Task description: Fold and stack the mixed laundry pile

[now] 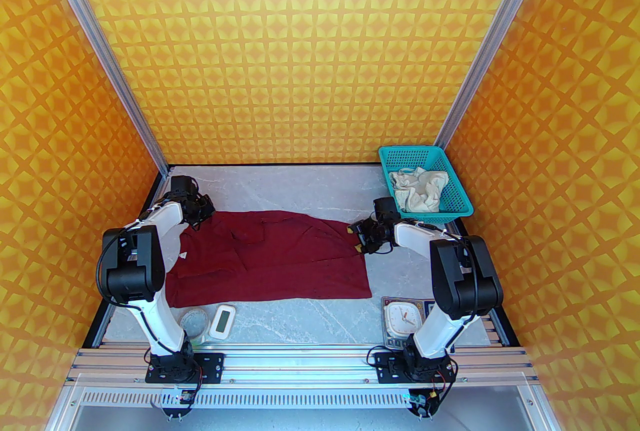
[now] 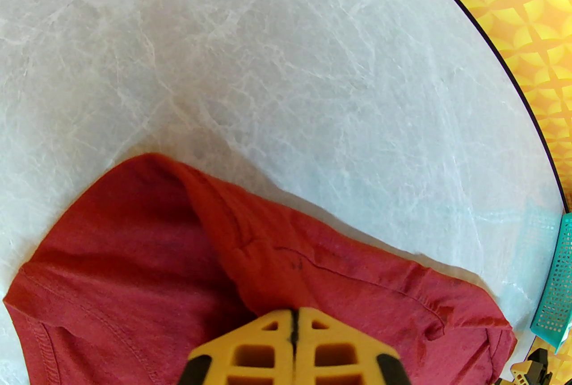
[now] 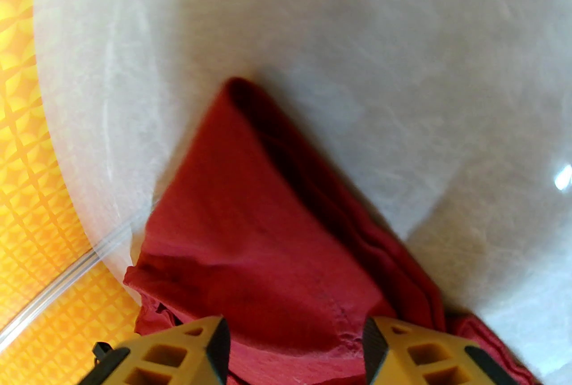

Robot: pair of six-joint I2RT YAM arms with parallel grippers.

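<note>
The dark red shirt (image 1: 270, 259) lies spread across the grey table, wrinkled along its far edge. At the shirt's far left corner my left gripper (image 1: 197, 213) is down on the cloth. In the left wrist view its yellow fingers (image 2: 295, 329) are pressed together, with a ridge of the shirt (image 2: 268, 249) drawn up into them. My right gripper (image 1: 354, 238) is at the far right corner, open. Its fingertips (image 3: 214, 343) are both over the shirt, inside its edge (image 3: 277, 240). The cream-white shorts (image 1: 417, 191) lie crumpled in the teal basket (image 1: 410, 151).
The basket stands at the back right corner, just behind the right gripper, and its mesh corner (image 2: 556, 285) shows in the left wrist view. Near the front edge sit a white digital device (image 1: 222, 321), a round clear dish (image 1: 192, 320) and a square clock (image 1: 404, 316).
</note>
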